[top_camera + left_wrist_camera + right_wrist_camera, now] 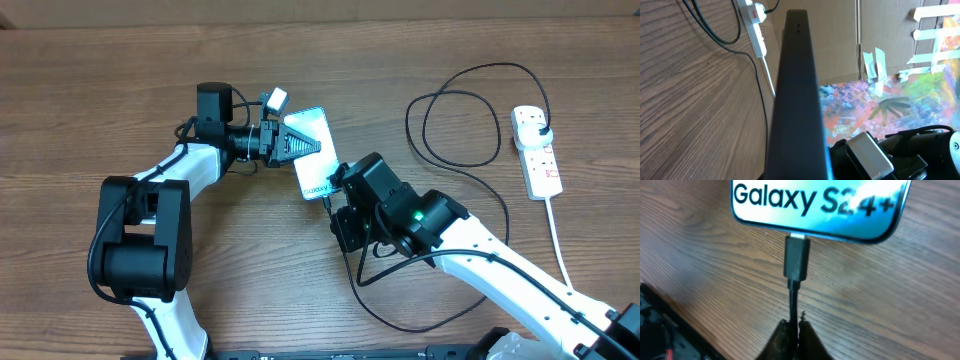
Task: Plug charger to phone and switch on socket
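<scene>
The phone (312,150), light blue screen with "Galaxy S24+" text, is held up above the wood table, its far end between my left gripper's fingers (290,143), which are shut on it. In the left wrist view its dark edge (796,100) fills the middle. My right gripper (795,326) is shut on the charger cable (793,300) just behind its black connector (796,257), whose tip sits in the phone's port (797,236). The black cable loops (455,130) run to a plug head in the white socket strip (537,150).
The strip's thick white cord (560,250) trails toward the front right. More black cable loops (400,310) lie under the right arm. The strip also shows in the left wrist view (756,27), with a colourful surface beyond the table's edge.
</scene>
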`<state>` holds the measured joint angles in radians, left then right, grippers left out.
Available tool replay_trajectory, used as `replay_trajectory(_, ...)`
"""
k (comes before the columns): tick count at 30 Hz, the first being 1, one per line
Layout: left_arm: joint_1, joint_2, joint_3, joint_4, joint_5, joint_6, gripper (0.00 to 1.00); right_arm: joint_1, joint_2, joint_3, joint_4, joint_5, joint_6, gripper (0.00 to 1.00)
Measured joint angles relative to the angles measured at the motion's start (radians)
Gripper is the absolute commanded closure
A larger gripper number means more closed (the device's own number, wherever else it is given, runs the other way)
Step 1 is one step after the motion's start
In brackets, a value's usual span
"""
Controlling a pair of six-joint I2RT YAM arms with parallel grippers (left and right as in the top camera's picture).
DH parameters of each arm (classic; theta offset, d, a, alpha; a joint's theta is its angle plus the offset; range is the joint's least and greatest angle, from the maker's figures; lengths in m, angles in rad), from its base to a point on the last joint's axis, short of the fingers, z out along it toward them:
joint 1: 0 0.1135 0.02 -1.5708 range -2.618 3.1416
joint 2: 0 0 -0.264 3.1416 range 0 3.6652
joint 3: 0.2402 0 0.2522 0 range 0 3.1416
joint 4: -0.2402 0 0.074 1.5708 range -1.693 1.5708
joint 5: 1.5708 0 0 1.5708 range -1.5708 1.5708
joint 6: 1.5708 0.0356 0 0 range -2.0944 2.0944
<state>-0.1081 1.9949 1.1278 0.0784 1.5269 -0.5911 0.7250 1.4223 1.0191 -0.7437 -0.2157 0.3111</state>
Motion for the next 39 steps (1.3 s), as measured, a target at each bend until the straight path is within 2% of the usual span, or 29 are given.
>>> replay_trajectory(2,-0.002,0.0,0.0,0.0,0.0,0.0,0.96,-0.005,0.0,0.0,-0.011,0.008,0.006,0.76)
replay_trajectory(4,-0.003,0.0,0.0,0.001,0.003,0.0,0.96,-0.005,0.0,0.0,-0.012,0.01,0.001,0.72)
replay_trajectory(13,-0.003,0.0,0.0,0.003,-0.005,0.0,0.96,0.021,0.0,0.0,0.041,0.025,0.027,0.7)
replay_trajectory(19,-0.003,0.0,0.0,0.003,-0.013,-0.01,0.96,0.103,0.003,0.0,0.053,0.194,0.083,0.7)
replay_trajectory(20,-0.003,0.0,0.0,0.003,-0.013,-0.012,0.96,0.104,0.007,0.0,0.056,0.208,0.086,0.71)
replay_trajectory(23,-0.003,0.0,0.0,0.003,-0.013,-0.02,0.96,0.104,0.041,0.0,0.074,0.254,0.103,0.83)
replay_trajectory(26,-0.003,0.0,0.0,0.003,-0.022,-0.024,0.96,0.104,0.077,0.0,0.085,0.268,0.113,0.89)
replay_trajectory(33,-0.003,0.0,0.0,0.003,-0.019,-0.004,0.96,0.107,0.08,0.0,0.121,0.268,0.12,0.96)
replay_trajectory(39,-0.003,0.0,0.002,0.0,-0.005,0.045,0.96,0.107,0.086,0.017,0.111,0.264,0.07,0.96)
